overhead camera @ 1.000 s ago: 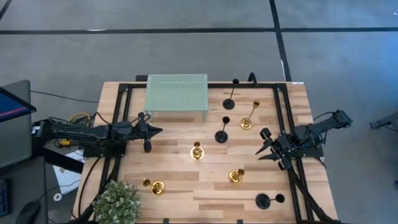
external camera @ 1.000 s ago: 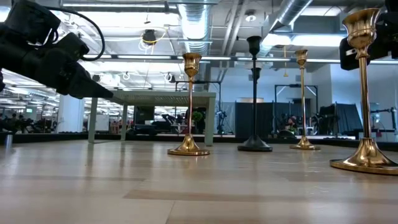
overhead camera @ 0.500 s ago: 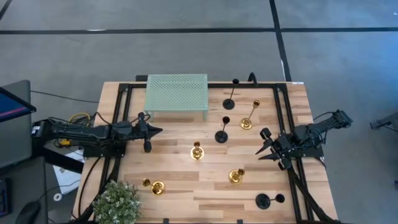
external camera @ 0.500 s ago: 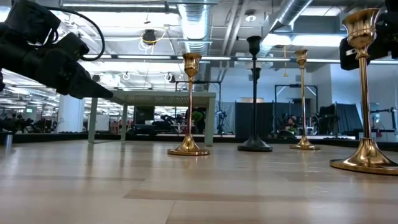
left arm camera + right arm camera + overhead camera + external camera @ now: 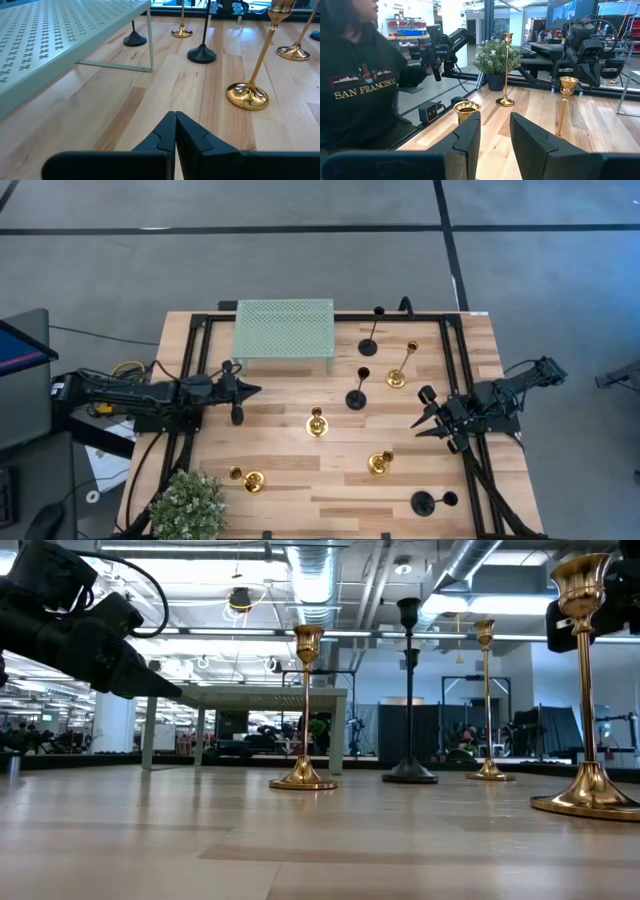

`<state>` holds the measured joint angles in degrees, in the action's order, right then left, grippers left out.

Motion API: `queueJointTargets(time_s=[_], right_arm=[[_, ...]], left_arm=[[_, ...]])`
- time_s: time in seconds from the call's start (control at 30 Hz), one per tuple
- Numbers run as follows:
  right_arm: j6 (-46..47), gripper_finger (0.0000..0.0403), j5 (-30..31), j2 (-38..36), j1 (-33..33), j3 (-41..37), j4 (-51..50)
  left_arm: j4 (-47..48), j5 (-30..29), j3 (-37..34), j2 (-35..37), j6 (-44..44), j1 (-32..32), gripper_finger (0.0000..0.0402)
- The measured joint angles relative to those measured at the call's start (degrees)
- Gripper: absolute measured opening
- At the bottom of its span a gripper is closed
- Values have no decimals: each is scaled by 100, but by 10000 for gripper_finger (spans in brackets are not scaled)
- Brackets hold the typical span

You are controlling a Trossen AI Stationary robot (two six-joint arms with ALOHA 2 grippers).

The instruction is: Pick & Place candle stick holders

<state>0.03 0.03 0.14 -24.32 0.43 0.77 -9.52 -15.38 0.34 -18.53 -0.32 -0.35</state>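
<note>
High view first: we see a pale wooden bench (image 5: 300, 470) carrying 7 small metal candle stick holders. 3 thin-stemmed matte black ones stand at the far middle (image 5: 369, 346), the centre (image 5: 356, 398) and the near right corner (image 5: 424, 502). 4 shiny gold ones stand right of centre toward the far side (image 5: 397, 379), at the centre (image 5: 317, 423), near right of centre (image 5: 379, 464) and near left (image 5: 252, 480). A pale green perforated metal shelf (image 5: 284, 329) sits at the far edge, and a small green leafy potted plant (image 5: 187, 506) at the near left corner.

Our left gripper (image 5: 240, 390) hovers at the left side with its fingers (image 5: 192, 136) pressed together, holding nothing. Our right gripper (image 5: 424, 420) hovers at the right side, fingers (image 5: 532, 137) apart and empty. A person in a dark sweatshirt (image 5: 357, 85) shows in the right wrist view.
</note>
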Motion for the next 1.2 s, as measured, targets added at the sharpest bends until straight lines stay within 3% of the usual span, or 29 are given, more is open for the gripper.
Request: queueJointTargets(time_s=[1.2], right_arm=[[229,98,-1,0,3,0,159]], left_arm=[[-127,0,1,-1,0,-1,8]])
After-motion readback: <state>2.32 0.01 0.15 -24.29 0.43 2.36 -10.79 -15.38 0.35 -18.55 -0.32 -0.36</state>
